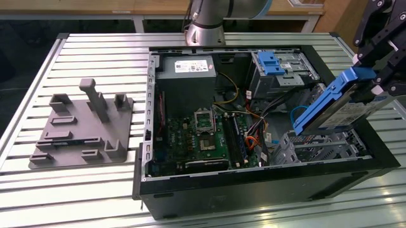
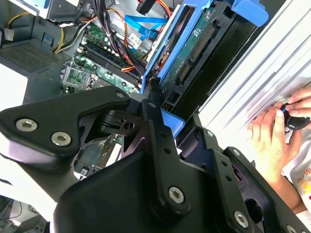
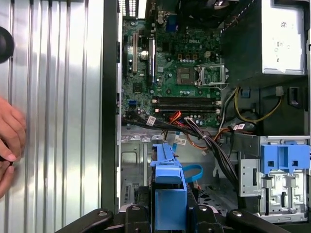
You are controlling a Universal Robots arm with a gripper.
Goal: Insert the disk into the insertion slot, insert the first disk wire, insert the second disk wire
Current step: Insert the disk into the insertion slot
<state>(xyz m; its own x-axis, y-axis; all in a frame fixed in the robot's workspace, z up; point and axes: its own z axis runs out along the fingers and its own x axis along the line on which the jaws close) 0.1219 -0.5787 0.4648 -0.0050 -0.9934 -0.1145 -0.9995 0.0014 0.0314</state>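
Grey moulded fixture plate (image 1: 79, 128) lies on the slatted metal worktop (image 1: 95, 52) at the exterior view's left, well apart from the work. Right of it stands the open computer case (image 1: 254, 190), with a green motherboard (image 1: 197, 137) on its floor, a power supply (image 1: 187, 66) at the far side and a tall cage with a blue latch (image 1: 269, 64) further right. Between board and bay runs a bundle of cables (image 1: 254, 126), and a blue cable (image 1: 297, 114) loops just beside the bay's mouth. At the near right of the case sits the insertion slot (image 1: 317, 145), bare perforated metal, with the disk not yet in it. Above it hangs the disk (image 1: 345, 111), tilted, its low end near the bay and its high end in the claw (image 1: 373, 80), which is clenched on it; in the first wrist view the fingers (image 3: 145, 213) flank the blue carrier (image 3: 169, 199) from both sides. To seat it well, I judge the disk should be levelled so its rails run parallel with the bay walls, centred across the slot and eased in slowly, so the blue cable is not trapped beneath. The arm (image 1: 206, 26) rises at the far edge of the worktop, and the claw hangs high at the exterior view's right, angled down toward the near side. A person's hand (image 2: 272, 131) is at the worktop just outside the case
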